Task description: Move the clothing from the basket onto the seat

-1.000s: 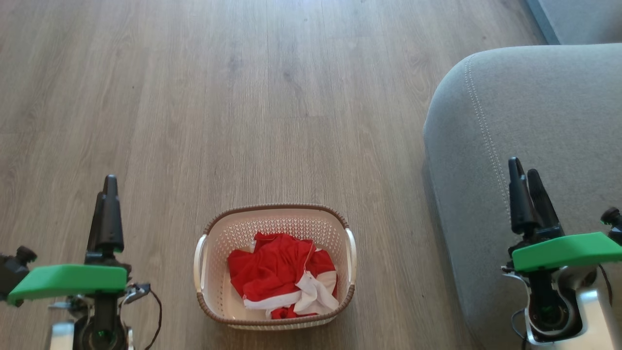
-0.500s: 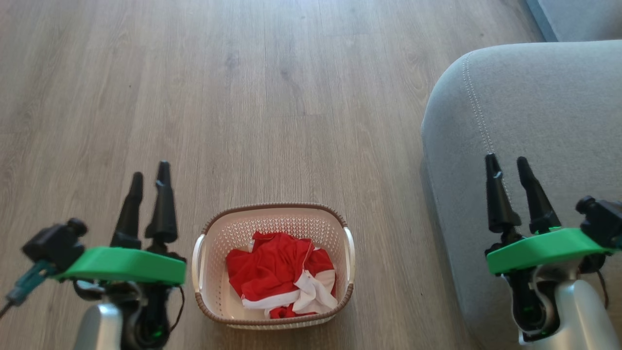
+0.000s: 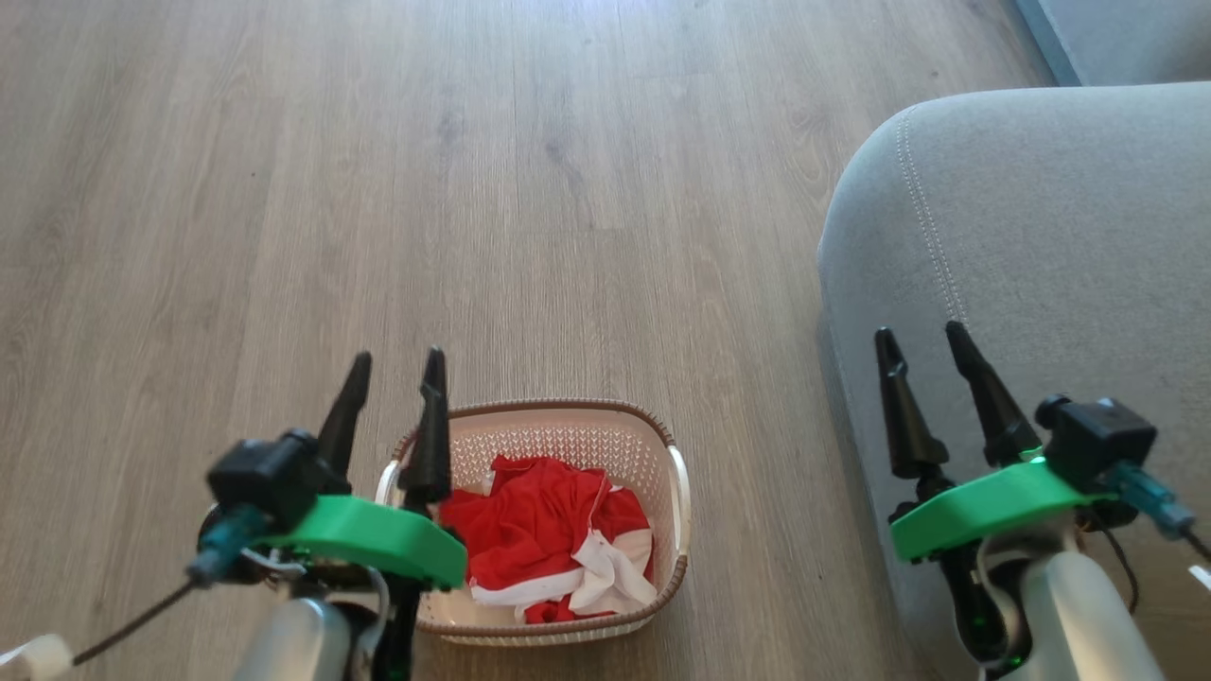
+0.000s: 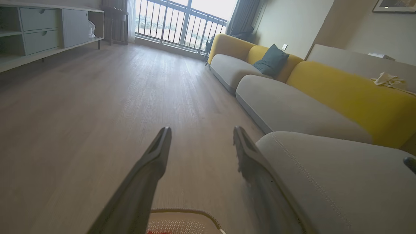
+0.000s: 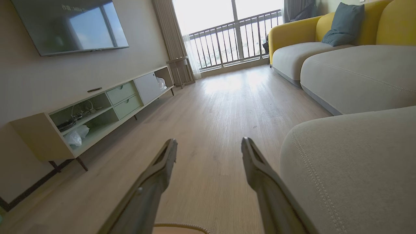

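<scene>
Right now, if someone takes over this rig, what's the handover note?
Left gripper: open, empty, at the left rim of the basket in the head view.
Right gripper: open, empty, at the near edge of the seat.
Clothing: red and white, bunched in the basket, which stands on the floor beside the seat.
Done: nothing on the seat yet.
Left: grasp the clothing, carry it to the seat, release.

Wooden floor (image 3: pixel 568 189), wall television (image 5: pixel 70 24), low cabinet (image 5: pixel 97 110), blue cushion (image 4: pixel 271 60).
</scene>
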Controlling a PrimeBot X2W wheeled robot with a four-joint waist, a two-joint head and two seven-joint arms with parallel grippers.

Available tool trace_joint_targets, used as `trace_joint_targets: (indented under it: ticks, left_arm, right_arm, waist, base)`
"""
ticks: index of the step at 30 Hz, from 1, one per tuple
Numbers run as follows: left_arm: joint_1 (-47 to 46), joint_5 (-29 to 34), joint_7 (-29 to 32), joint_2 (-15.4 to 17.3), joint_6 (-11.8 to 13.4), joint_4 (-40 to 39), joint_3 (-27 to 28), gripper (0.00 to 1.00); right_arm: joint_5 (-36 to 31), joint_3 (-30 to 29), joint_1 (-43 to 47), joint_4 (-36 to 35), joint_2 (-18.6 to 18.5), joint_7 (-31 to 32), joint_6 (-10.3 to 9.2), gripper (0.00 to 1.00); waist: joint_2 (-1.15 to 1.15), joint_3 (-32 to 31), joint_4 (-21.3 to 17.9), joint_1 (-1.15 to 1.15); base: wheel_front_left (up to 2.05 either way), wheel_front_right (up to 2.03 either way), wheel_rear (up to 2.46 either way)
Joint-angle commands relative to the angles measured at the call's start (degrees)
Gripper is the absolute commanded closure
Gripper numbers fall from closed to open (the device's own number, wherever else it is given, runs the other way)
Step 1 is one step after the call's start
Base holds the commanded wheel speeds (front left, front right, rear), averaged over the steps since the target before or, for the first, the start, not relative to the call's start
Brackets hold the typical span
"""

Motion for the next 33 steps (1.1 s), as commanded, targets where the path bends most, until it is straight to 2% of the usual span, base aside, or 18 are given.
trace_joint_targets:
  ticks: [1,4,8,13,15,22,25,28,33]
  left_arm:
    - [-2.7,2.5,-0.7,1.4,1.4,-1.0,-0.1,0.0]
    - [-2.7,4.4,-1.2,2.0,4.4,1.5,-1.4,0.0]
    - [-3.2,5.9,-1.9,2.3,7.0,2.6,-2.8,0.0]
    - [-3.0,4.6,-2.7,0.6,8.2,1.4,0.9,0.0]
    - [-3.2,6.5,-3.1,0.3,8.6,0.4,2.3,0.0]
    - [-3.3,13.3,-4.2,-0.2,13.1,-3.4,4.1,0.0]
    - [-2.9,15.3,-4.7,-0.3,13.1,-1.5,3.1,0.0]
    - [-2.7,16.3,-5.1,-0.3,12.0,0.8,2.1,0.0]
    - [-2.5,16.3,-5.9,-0.3,8.9,5.9,0.6,0.0]
  right_arm:
    - [-2.5,1.8,-3.1,-1.8,0.0,-1.2,0.0,0.0]
    - [-4.5,2.5,-3.2,-1.2,0.0,-1.7,0.0,0.0]
    - [-6.6,3.4,-3.4,-0.4,0.0,-2.3,0.0,0.0]
    - [-10.2,4.5,-3.9,-0.3,0.0,-3.2,0.0,0.0]
    - [-10.2,5.1,-4.1,-0.6,0.0,-3.5,0.0,0.0]
    - [-15.0,5.9,-4.6,-2.5,0.0,-4.7,0.0,0.0]
    - [-16.9,6.1,-4.7,-2.2,0.0,-5.2,0.0,0.0]
    - [-17.0,6.4,-4.7,-1.5,0.0,-5.6,0.0,0.0]
    - [-19.0,6.0,-4.4,1.0,0.0,-6.4,0.0,0.0]
  waist:
    - [0.0,0.0,0.0,0.0]
    - [0.0,-0.1,0.0,0.0]
    - [0.0,-0.2,0.0,0.0]
    - [0.0,-0.1,-0.1,0.0]
    - [0.0,0.0,-0.1,0.0]
    - [0.0,0.5,-0.3,0.0]
    - [0.0,0.7,-0.4,0.0]
    - [0.0,0.7,-0.5,0.0]
    - [0.0,0.7,-0.7,0.0]
  base:
    - [0.0,0.0,0.0]
    - [0.0,0.0,0.0]
    - [0.0,0.0,0.0]
    - [0.0,0.0,0.0]
    - [0.0,0.0,0.0]
    - [0.0,0.0,0.0]
    - [0.0,0.0,0.0]
    - [0.0,0.0,0.0]
    - [0.0,0.0,0.0]
